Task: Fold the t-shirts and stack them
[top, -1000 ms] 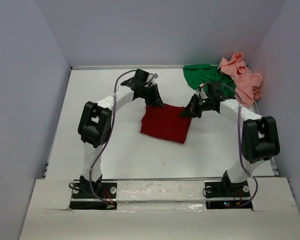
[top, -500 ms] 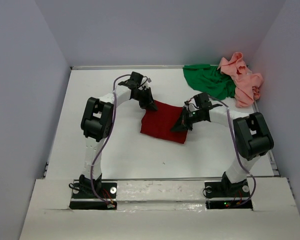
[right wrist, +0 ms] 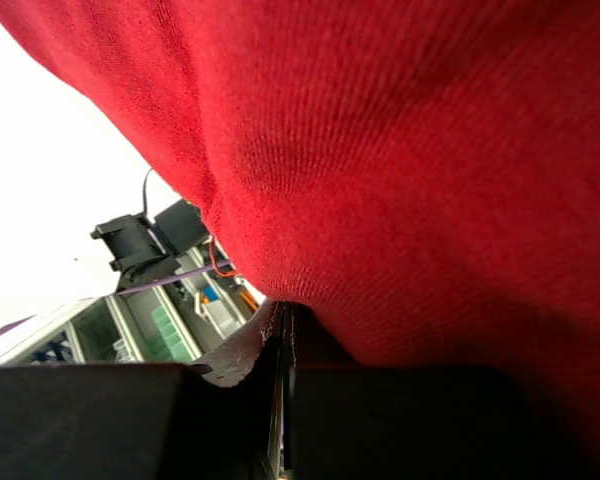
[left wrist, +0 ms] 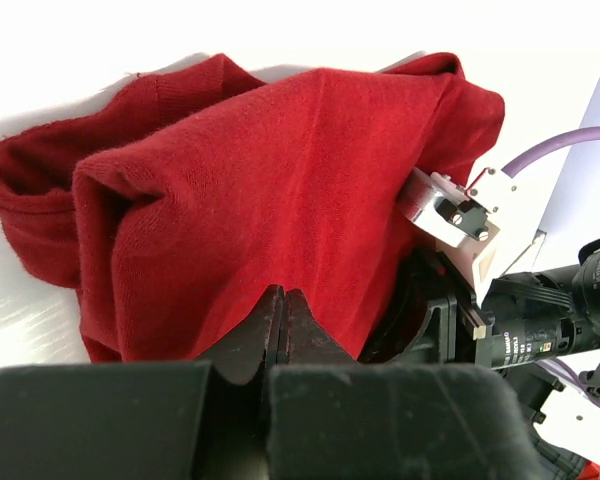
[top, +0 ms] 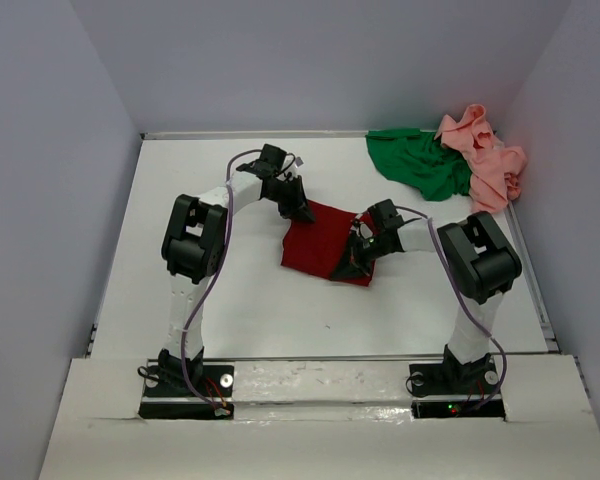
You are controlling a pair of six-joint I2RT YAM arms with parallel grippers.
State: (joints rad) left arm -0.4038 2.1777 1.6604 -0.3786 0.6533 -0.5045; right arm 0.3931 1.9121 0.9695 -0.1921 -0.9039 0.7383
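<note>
While you look down from above, your left gripper point(top: 303, 212) is shut and empty at the far left corner of the dark red t-shirt point(top: 318, 248), which lies partly folded near the middle of the table point(top: 230, 300), and your right gripper point(top: 346, 268) is shut and empty at its near right edge. Each wrist view shows you jaws pressed together with red cloth behind their bare tips. Your bright green t-shirt point(top: 420, 163) and salmon pink t-shirt point(top: 487, 157) lie crumpled, touching each other, in the far right corner, well apart from both grippers.
</note>
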